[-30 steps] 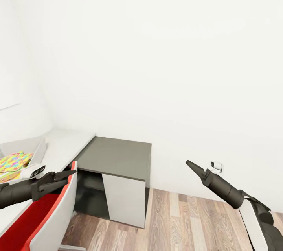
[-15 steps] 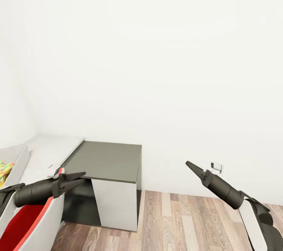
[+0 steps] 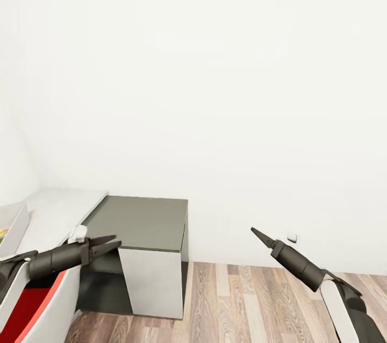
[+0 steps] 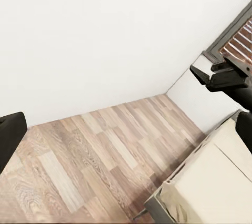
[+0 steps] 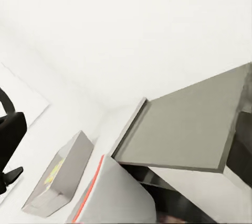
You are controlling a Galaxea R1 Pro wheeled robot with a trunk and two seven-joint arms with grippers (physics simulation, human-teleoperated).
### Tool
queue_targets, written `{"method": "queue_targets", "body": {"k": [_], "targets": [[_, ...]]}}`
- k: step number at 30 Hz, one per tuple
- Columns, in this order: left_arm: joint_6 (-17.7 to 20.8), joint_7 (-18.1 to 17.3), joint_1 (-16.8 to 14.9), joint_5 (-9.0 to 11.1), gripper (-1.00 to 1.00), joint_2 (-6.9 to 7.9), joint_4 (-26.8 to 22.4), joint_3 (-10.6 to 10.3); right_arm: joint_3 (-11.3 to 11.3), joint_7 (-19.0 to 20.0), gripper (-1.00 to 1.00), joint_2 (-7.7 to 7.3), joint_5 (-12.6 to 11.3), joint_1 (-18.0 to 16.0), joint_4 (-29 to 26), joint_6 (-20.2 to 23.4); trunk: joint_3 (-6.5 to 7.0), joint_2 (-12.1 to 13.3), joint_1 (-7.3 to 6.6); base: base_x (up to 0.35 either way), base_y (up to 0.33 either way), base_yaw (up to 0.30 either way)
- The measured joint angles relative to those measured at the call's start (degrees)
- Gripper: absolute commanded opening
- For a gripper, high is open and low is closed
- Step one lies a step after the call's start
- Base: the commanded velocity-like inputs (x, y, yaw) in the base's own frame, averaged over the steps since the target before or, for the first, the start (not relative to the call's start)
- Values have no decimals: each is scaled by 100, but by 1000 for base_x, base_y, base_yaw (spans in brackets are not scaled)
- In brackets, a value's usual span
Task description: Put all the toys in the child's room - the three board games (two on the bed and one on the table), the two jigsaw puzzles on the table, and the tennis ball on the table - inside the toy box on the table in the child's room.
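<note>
Light grey toy box (image 3: 12, 223) at the far left edge of the head view, cut off by the frame, standing on the pale part of the surface (image 3: 59, 213); a speck of bright colour visible inside it, too small to name. From the right wrist view, the same toy box (image 5: 59, 176) seen as a thin-walled tub with something yellow-green and patchy inside, on the pale surface (image 5: 113, 129) close to where it joins the darker half. Dark grey top (image 3: 142, 220) joined to the pale one, with a white panel (image 3: 153, 281) beneath and an open shadowed recess beside it. Red-and-white chair (image 3: 40, 300) in front of the surface at lower left. Left end effector (image 3: 105, 243) stretched over the chair back toward the dark top, fingers slightly parted, nothing between them. Right end effector (image 3: 258, 235) well apart to the right, held above the wood-plank floor (image 3: 242, 305), fingers parted, empty. Small white wrist camera on the robot's arm just beyond the right end effector. In the left wrist view, plank floor (image 4: 94, 155), a beige mattress corner of the bed (image 4: 215, 182) and a grey-framed window (image 4: 239, 37).
</note>
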Motion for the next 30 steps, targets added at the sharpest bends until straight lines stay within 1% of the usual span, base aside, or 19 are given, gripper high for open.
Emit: {"method": "queue_targets", "body": {"k": [2, 3, 5, 7, 8, 9, 11, 13, 14, 16, 17, 18, 20, 21, 23, 24, 26, 29, 30], "targets": [[-6, 254, 0, -63, 100, 2, 105, -5, 17, -326, 100, -7, 22, -6, 159, 13, 0, 0, 0, 0, 0, -4], [-14, 461, 0, -163, 100, -4, 236, -7, 23, -494, 100, -12, 37, -13, 246, 22, 0, 1, 0, 0, 0, -2], [-41, 710, 0, -300, 100, -34, 418, -22, 25, -632, 100, -16, 38, -22, 326, 30, 1, 0, 0, 0, 0, -1], [-323, 1276, 2, -677, 100, -253, 882, -164, 31, -838, 100, -20, 102, -30, 551, 35, 0, 1, 0, 0, 0, 0], [-438, 1428, 1, -776, 100, -333, 1020, -207, 30, -884, 100, -20, 135, -25, 630, 36, 0, 1, 0, 0, 0, 0], [-662, 1706, 2, -970, 100, -475, 1262, -269, 25, -959, 100, -21, 222, -13, 791, 28, 0, 1, 0, 0, 0, 0], [-928, 2089, 1, -1206, 100, -641, 1615, -338, 9, -1050, 100, -23, 374, 1, 1099, 6, 0, 1, 0, 0, 0, 0], [-1060, 2322, 0, -1345, 100, -710, 1857, -370, 13, -1107, 100, -23, 497, 7, 1389, -33, 0, 0, 0, 0, 0, 0], [-1185, 2640, 2, -1497, 100, -782, 2201, -399, 26, -1210, 100, -22, 781, 13, 1837, -196, -1, 0, 0, 0, 0, 0], [-1258, 2829, 0, -1544, 100, -831, 2453, -411, 34, -1303, 100, -19, 1001, 13, 2185, -351, 0, 0, 0, 0, 0, 0], [-1362, 2987, 1, -1585, 100, -872, 2665, -422, 40, -1420, 100, -17, 1270, 15, 2486, -511, 0, 1, 0, 0, 0, 0], [-1433, 3064, 0, -1600, 100, -893, 2778, -426, 41, -1489, 100, -8, 1402, 15, 2651, -592, 0, 1, 0, 0, 0, 0], [-1779, 3360, 1, -1707, 100, -942, 3247, -457, 44, -1824, 100, 37, 1942, 17, 3256, -925, 0, 1, 0, 0, 0, 0], [-1873, 3440, 0, -1739, 100, -950, 3387, -470, 46, -1936, 100, 48, 2063, 16, 3426, -1023, 0, 1, 0, 0, 0, 0], [-2237, 3800, 2, -1928, 100, -968, 4003, -523, 53, -2470, 100, 84, 2507, 20, 4100, -1474, -1, 1, 0, 0, 0, 0], [-2345, 3908, 0, -1979, 100, -974, 4190, -535, 55, -2628, 100, 98, 2596, 18, 4298, -1601, 0, 1, 0, 0, 0, 0], [-2831, 4378, 2, -2184, 100, -1015, 4886, -565, 66, -3268, 100, 153, 2898, 20, 5070, -2095, -1, 1, 0, 0, 0, 0], [-3360, 4919, 3, -2325, 100, -1065, 5568, -587, 62, -3880, 100, 187, 3060, 16, 5851, -2585, 0, 0, 0, 0, 0, 0], [-3607, 5193, 6, -2372, 100, -1093, 5900, -593, 58, -4136, 100, 195, 3107, 16, 6183, -2800, -1, 0, -1, 0, 0, 0]]}}
